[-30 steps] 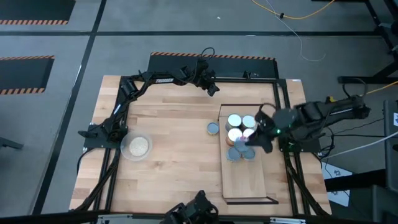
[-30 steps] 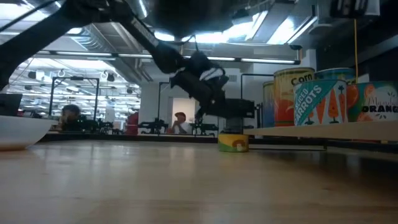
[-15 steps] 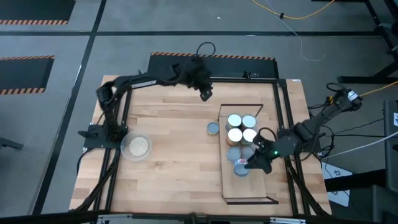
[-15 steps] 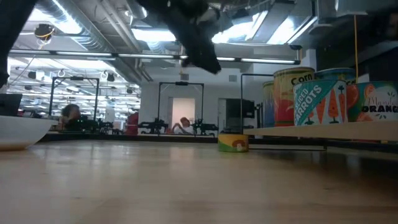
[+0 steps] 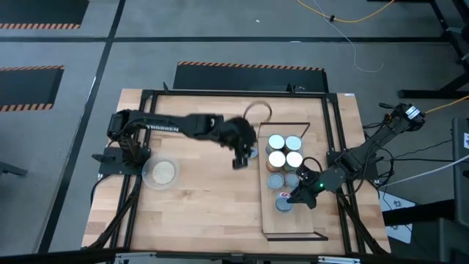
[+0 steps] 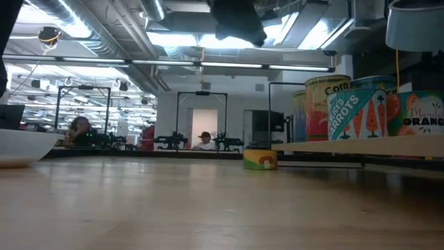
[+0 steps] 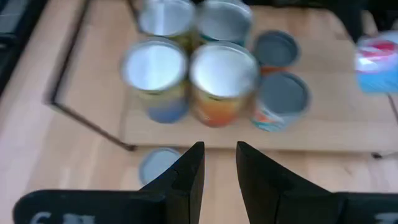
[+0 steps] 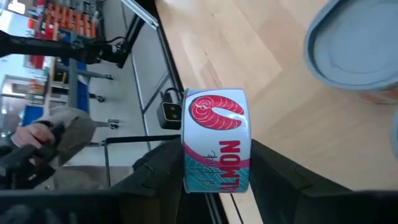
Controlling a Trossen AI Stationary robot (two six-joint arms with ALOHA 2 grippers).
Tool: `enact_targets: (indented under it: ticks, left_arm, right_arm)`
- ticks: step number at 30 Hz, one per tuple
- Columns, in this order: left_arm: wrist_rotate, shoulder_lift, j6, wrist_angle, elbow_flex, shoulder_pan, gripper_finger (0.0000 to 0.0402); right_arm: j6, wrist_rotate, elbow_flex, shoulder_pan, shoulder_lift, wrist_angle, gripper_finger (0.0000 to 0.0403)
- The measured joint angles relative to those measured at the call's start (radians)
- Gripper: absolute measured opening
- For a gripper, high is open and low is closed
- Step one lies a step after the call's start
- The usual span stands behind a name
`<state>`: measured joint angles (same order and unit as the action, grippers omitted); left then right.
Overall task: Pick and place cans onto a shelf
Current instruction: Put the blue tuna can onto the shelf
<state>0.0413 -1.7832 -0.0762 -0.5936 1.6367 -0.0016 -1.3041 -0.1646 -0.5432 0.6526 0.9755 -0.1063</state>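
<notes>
A salmon can (image 8: 216,142), its label printed with a red fish steak, sits clamped between the two dark fingers of the right claw (image 5: 287,199), which holds it over the near part of the shelf (image 5: 297,220), the pale board lying along the right side of the counter (image 5: 198,205). Just beyond that claw, two grey-topped cans (image 5: 276,181) stand on the board, the rim of one showing close by in the right wrist view (image 8: 357,46). Past them stand four shiny-topped cans (image 5: 276,159) in a tight square toward the shelf's far end. The left claw (image 5: 239,162) hangs over the counter just beside the shelf's left edge, its fingers (image 7: 188,180) set narrowly apart with nothing between them. Almost under that claw, a single grey-topped can (image 7: 156,167) rests on the counter outside the shelf's black frame. From that claw's own camera the cluster on the shelf lies straight ahead: two white-lidded cans (image 7: 224,71) in front, two more behind, two grey-lidded ones off to one side. Well to the other side of the left claw, a clear round dish (image 5: 161,173) sits near the left arm's base. At counter height, labelled cans (image 6: 364,104) line the shelf's edge, and people (image 6: 205,141) show in the room behind.
</notes>
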Motion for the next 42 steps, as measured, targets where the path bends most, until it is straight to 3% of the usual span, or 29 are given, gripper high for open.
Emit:
enact_targets:
  ticks: [11, 16, 28, 42]
  left_arm:
    - [0.129, -0.047, -0.076, 0.059, -0.002, -0.181, 0.0086]
    - [0.135, -0.117, -0.101, 0.183, 0.002, -0.230, 0.0086]
    - [0.127, -0.267, -0.145, 0.353, 0.001, -0.286, 0.0086]
    - [0.131, -0.277, -0.158, 0.371, 0.001, -0.300, 0.0086]
  right_arm:
    - [0.001, 0.024, 0.044, 0.001, 0.064, 0.066, 0.0163]
    - [0.001, 0.035, 0.044, 0.001, 0.105, 0.066, 0.0163]
    - [0.003, 0.072, 0.043, 0.001, 0.172, 0.091, 0.0163]
    - [0.003, 0.090, 0.043, 0.001, 0.175, 0.094, 0.0176]
